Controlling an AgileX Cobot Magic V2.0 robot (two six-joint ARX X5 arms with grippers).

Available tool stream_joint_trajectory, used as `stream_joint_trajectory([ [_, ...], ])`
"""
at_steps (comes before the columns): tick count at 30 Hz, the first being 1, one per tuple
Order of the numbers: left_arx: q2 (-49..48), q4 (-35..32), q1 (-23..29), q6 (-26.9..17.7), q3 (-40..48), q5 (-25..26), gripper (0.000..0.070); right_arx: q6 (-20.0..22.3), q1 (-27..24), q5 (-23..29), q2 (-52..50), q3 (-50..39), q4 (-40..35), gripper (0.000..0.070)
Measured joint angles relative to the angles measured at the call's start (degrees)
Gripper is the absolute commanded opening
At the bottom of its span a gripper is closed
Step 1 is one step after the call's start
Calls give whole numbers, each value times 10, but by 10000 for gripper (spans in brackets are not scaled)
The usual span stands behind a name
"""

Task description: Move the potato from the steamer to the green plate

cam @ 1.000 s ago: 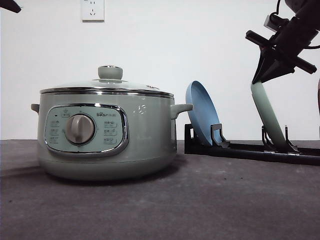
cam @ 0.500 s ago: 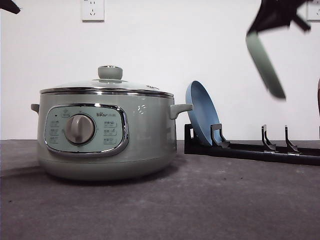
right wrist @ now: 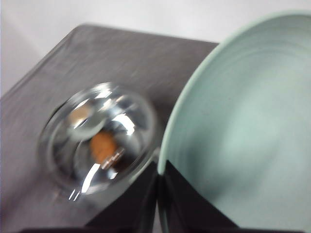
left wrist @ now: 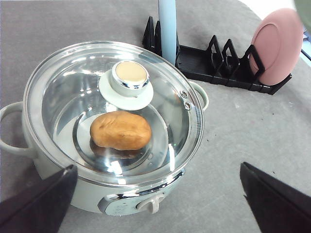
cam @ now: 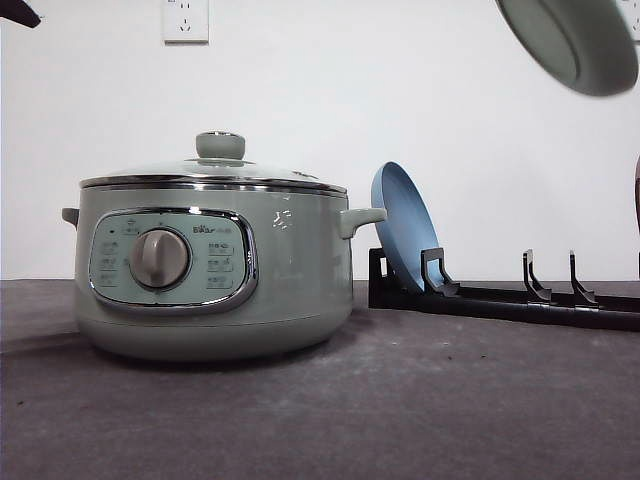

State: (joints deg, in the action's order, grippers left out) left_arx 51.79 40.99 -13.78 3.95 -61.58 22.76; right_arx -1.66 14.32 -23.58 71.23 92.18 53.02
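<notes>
Under the glass lid [left wrist: 114, 111] of the steamer [cam: 210, 265] lay the potato [left wrist: 120, 130], resting on the bottom of the pot near its middle, its long axis running roughly across the pot from handle to handle. My left gripper [left wrist: 155, 204] hung above the steamer, its two dark fingers spread wide to either side and holding nothing; the potato sat below and between them, with the lid and its green knob [left wrist: 129, 76] shutting it off from me. My right gripper [right wrist: 158, 204] was pinched tight on the rim of the green plate [right wrist: 243, 131], which I carried high in the air on the right side, tilted, well apart from the steamer and clear of the black rack [cam: 500, 295]. A blue plate [cam: 405, 235] stood upright in that rack just beside the pot, and a pink plate [left wrist: 277, 46] stood at the rack's far end. I judged my left arm the nearer one to the potato, since my right was busy with the plate. The lid had to come off by its knob before anything could reach down, and the plate had to be laid flat on the table.
</notes>
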Motion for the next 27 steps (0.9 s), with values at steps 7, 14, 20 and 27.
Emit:
stream_joint_trajectory([
  [7, 0, 5, 0, 0, 0, 0, 700, 24, 137, 159, -93, -117, 39, 4],
  [14, 0, 6, 0, 0, 0, 0, 700, -5, 283, 268, -146, -231, 39, 4],
  [20, 0, 6, 0, 0, 0, 0, 700, -49, 389, 332, -121, -312, 34, 4],
  [27, 0, 6, 0, 0, 0, 0, 700, -80, 465, 369, -61, -369, 3, 4],
])
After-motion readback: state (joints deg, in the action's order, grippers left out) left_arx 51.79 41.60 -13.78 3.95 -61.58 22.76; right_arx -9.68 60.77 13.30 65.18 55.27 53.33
